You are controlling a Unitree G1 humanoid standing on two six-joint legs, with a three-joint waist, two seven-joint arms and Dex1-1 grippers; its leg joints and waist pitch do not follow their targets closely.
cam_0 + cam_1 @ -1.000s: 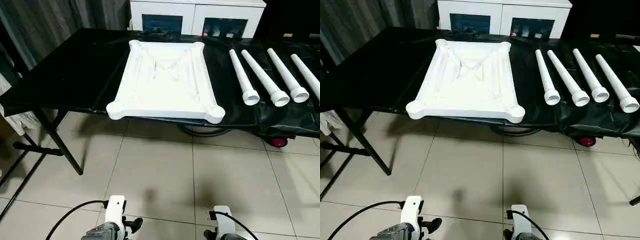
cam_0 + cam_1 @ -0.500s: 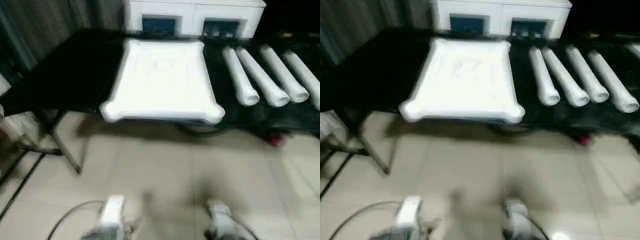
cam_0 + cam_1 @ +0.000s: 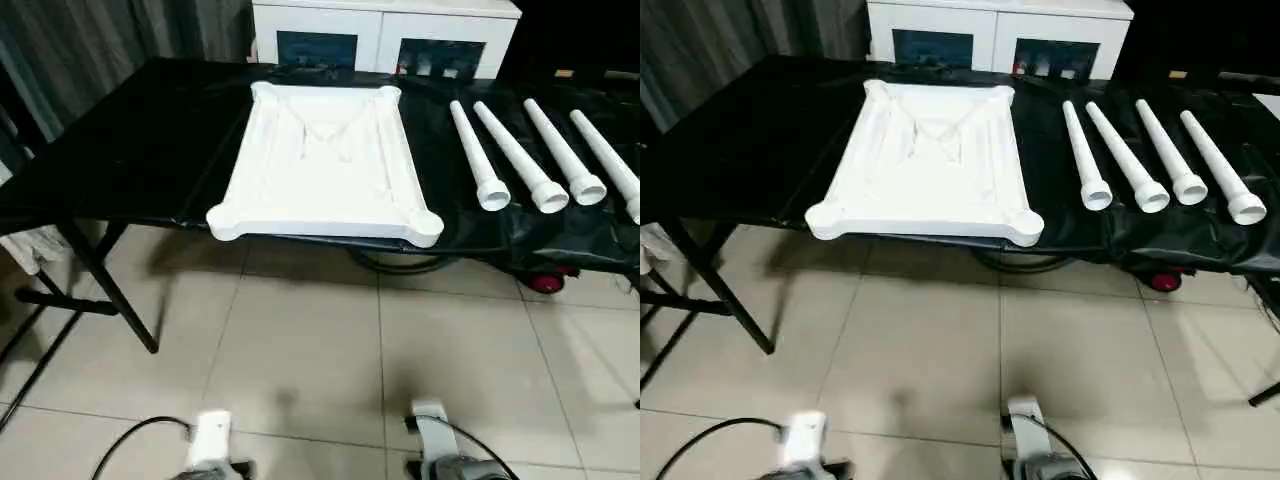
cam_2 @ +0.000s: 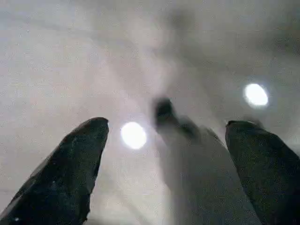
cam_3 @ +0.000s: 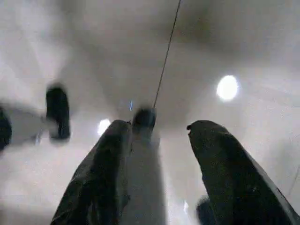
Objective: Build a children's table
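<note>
The left gripper [image 4: 166, 154] is held with fingers spread wide, nothing gripped. The right gripper [image 5: 157, 159] is half open and empty. Blurred floor [image 5: 225, 42] is seen beyond both; the arms are cut off in the eye views.

Ribbed top [image 3: 925, 170] (underside up) beside four legs [image 3: 1135, 160].
</note>
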